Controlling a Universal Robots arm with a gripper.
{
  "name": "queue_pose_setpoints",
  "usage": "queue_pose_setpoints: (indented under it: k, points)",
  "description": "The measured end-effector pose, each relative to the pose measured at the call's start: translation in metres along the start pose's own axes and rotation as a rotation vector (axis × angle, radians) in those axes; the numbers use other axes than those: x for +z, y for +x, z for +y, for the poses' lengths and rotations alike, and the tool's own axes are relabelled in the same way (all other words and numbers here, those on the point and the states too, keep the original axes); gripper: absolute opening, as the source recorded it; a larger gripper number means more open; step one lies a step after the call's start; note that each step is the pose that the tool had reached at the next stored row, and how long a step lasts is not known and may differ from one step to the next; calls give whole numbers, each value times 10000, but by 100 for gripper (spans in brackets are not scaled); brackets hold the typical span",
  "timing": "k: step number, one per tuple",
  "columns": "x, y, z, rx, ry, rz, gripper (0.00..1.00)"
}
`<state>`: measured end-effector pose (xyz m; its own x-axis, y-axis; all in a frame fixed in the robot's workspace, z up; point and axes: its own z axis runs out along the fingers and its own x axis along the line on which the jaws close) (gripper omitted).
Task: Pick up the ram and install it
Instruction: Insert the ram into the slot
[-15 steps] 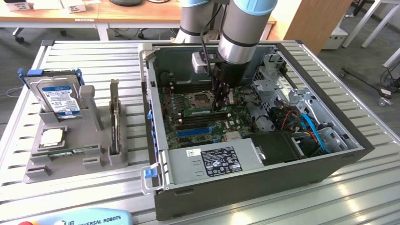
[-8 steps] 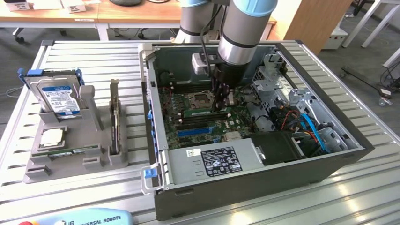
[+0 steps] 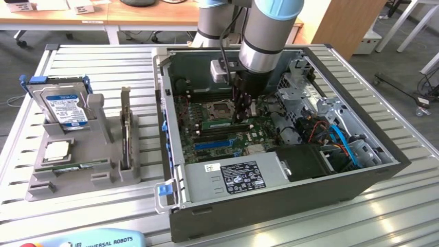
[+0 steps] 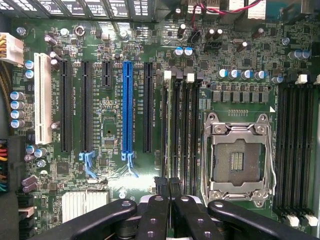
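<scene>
Green ram lies in the grey tray beside the computer case. Inside the case hangs the gripper, fingers together.

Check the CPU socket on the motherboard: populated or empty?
Empty. In the wrist view the CPU socket shows bare contacts in its middle, with no chip seated in it.

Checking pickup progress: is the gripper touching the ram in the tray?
Apart. The exterior view shows the gripper inside the computer case, the ram lying in the tray outside it.
</scene>
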<state>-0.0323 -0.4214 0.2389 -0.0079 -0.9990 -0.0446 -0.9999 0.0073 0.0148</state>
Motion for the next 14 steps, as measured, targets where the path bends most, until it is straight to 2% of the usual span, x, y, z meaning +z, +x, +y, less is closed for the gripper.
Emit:
queue_pose_setpoints:
  k: [14]
  points:
    - [42,2,0,0,0,1,11]
